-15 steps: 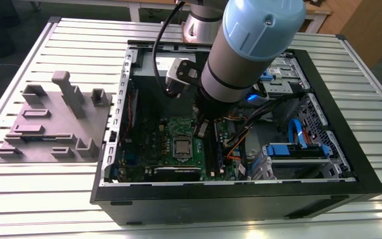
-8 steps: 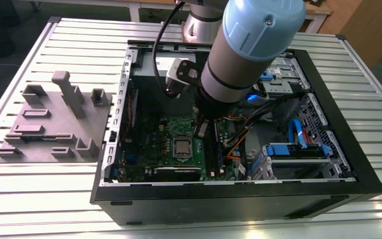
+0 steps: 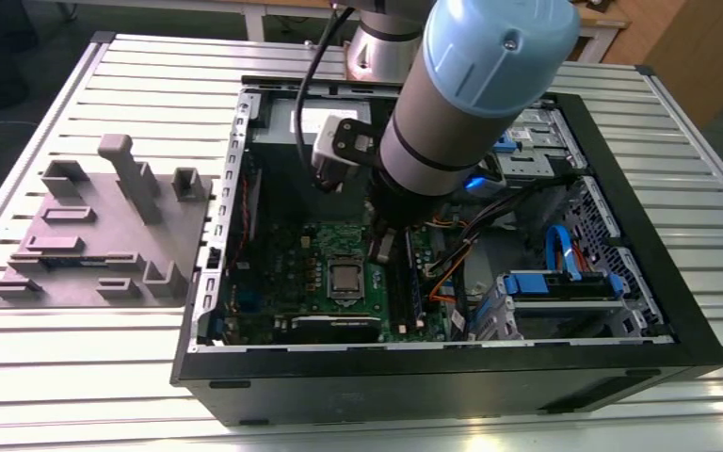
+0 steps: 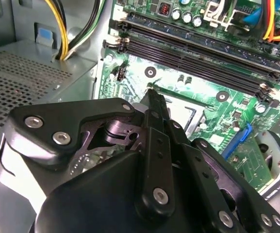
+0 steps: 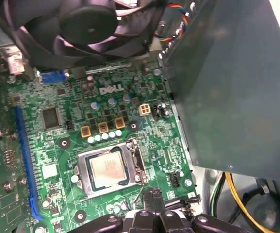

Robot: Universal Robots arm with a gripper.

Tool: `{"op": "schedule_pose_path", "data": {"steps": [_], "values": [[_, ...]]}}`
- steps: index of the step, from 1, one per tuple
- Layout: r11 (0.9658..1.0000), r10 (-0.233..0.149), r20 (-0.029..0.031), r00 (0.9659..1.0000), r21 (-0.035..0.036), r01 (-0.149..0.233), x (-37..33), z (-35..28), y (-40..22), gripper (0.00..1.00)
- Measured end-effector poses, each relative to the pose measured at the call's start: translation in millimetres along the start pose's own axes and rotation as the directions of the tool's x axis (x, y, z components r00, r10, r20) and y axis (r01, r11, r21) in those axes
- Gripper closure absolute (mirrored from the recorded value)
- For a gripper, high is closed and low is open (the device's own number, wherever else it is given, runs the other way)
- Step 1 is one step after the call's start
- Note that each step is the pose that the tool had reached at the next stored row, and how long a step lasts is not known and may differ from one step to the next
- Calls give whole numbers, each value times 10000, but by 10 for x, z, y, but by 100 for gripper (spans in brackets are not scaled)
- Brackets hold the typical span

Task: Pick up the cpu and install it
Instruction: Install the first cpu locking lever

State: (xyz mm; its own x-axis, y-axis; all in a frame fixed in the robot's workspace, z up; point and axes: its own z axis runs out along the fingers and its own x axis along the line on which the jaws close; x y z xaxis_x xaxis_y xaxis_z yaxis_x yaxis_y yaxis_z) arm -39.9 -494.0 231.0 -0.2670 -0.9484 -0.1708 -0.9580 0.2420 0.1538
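Note:
The cpu [image 5: 108, 167] lies flat in the square metal-framed socket [image 5: 137, 162] of the green board; its silvery-tan top shows in the first wrist view. It also appears as a small grey square [image 3: 343, 276] in the exterior view. My gripper [image 5: 152, 195] hangs low over the board just beside the socket's edge, its black fingers [image 4: 152, 104] pressed together to a thin tip with nothing seen between them. A thin wire lever [image 5: 139, 194] of the socket runs close to the tip. In the exterior view the gripper [image 3: 384, 247] stands toward that view's right of the socket.
A black fan [image 5: 91, 24] and a large grey metal box [image 5: 227, 87] flank the board. Long black memory slots [image 4: 198, 48] and yellow-black cables [image 4: 76, 24] lie close by. Outside the case [image 3: 450, 381], a grey fixture plate [image 3: 98, 235] rests on the slatted table.

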Motion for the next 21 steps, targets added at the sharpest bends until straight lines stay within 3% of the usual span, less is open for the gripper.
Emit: {"op": "schedule_pose_path", "data": {"steps": [4,8,13,15,21], "values": [[9999,-160,-69,9998,-12,160,13,0,1,90],[9992,-411,-317,9987,-11,410,14,0,2,90],[9976,-686,-486,9965,-36,685,17,3,1,90],[9973,-741,-522,9959,-42,740,27,1,1,90],[9958,-918,-545,9943,-75,916,100,9,-19,90]]}}
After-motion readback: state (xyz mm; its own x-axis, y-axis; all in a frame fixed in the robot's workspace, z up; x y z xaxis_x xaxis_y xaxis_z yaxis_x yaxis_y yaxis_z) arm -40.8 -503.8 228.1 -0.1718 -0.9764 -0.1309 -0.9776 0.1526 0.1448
